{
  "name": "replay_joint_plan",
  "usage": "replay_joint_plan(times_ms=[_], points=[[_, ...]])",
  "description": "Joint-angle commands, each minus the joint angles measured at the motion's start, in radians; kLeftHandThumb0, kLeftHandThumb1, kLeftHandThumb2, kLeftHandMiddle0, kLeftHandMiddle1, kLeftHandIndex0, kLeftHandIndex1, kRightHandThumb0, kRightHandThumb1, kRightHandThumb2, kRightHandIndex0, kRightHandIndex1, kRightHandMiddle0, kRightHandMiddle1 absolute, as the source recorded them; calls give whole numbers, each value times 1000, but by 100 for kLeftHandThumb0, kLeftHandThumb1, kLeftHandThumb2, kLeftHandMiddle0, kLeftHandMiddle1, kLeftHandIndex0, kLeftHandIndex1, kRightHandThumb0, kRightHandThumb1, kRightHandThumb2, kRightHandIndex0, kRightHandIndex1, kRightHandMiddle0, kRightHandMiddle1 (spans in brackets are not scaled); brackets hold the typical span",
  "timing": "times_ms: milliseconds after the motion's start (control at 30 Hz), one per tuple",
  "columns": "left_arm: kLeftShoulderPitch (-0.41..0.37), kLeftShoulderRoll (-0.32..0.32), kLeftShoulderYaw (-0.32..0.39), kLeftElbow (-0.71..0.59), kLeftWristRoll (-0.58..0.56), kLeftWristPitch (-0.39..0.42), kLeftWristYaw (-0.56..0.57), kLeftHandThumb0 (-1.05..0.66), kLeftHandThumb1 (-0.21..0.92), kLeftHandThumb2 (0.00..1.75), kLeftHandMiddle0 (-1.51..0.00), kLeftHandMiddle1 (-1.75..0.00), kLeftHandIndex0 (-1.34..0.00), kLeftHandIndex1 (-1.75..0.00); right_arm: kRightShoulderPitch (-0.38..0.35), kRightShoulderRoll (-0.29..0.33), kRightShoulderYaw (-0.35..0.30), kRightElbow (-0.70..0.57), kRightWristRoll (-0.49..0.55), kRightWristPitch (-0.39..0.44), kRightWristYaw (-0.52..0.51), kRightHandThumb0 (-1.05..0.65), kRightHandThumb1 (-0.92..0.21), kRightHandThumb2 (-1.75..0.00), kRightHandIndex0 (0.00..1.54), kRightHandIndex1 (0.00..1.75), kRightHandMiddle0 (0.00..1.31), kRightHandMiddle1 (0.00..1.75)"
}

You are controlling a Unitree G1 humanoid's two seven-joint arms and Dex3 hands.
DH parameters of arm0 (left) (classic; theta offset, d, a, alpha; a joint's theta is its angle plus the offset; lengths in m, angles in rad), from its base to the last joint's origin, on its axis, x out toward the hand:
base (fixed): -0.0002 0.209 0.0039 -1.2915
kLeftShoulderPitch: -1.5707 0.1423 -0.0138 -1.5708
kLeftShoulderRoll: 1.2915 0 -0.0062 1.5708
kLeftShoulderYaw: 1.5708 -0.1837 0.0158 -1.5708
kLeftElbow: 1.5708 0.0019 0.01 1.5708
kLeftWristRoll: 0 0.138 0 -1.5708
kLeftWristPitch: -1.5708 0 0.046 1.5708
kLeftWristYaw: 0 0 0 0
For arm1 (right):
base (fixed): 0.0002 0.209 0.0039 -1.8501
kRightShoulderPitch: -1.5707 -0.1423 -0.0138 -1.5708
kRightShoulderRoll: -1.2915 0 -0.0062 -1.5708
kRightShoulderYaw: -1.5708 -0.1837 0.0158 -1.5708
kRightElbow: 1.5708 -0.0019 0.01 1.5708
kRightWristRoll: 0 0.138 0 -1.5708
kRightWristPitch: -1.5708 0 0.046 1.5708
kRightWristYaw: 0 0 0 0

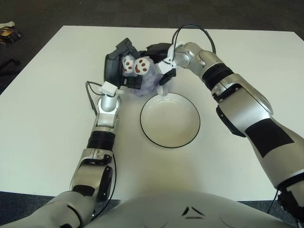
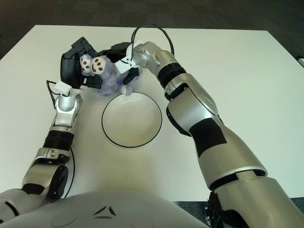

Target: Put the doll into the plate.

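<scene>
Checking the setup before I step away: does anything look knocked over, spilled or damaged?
Nothing stands out. The plate sits flat and unbroken on the table, with nothing in it. The doll is just behind it, held by the left hand, with the right hand still open beside it.

A lavender plush doll (image 1: 147, 76) with white spotted paws sits just beyond the empty black-rimmed white plate (image 1: 169, 119).
</scene>
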Motion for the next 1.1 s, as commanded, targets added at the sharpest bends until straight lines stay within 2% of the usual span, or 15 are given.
replay_joint_plan(times_ms=[0, 200, 400, 500, 633, 833, 1067], points=[[2, -1, -5, -27, -1, 21, -3, 59, 5, 164, -83, -175, -107, -175, -16, -1, 18, 6, -25, 15, -13, -52, -20, -104, 19, 98, 0, 93], [11, -3, -7, -58, 14, 53, 5, 58, 6, 163, -83, -175, -108, -175, -14, 3, 40, 8, -45, 22, -32, -59, -26, -97, 22, 93, 0, 78], [14, -6, -5, -73, 41, 62, 26, 57, 8, 160, -80, -175, -107, -175, -17, 16, 75, 27, -79, 32, -55, -83, -44, -75, 23, 95, 0, 55], [15, -9, -5, -77, 36, 64, 26, 56, 10, 158, -79, -175, -106, -175, -20, 22, 77, 39, -73, 32, -32, -91, -53, -65, 20, 90, 0, 43], [15, -15, -5, -79, 12, 62, 14, 56, 11, 157, -78, -175, -105, -175, -18, 33, 66, 48, -52, 44, 20, -94, -57, -61, 20, 90, 0, 40], [11, -18, -3, -75, 12, 50, 21, 56, 11, 157, -78, -175, -104, -175, -14, 52, 41, 54, -13, 84, 120, -88, -58, -59, 26, 109, 0, 52], [12, -16, 0, -80, 46, 57, 47, 55, 11, 156, -78, -175, -104, -175, 5, 72, 5, 50, 37, 117, 192, -61, -38, -90, 37, 127, 0, 121]])
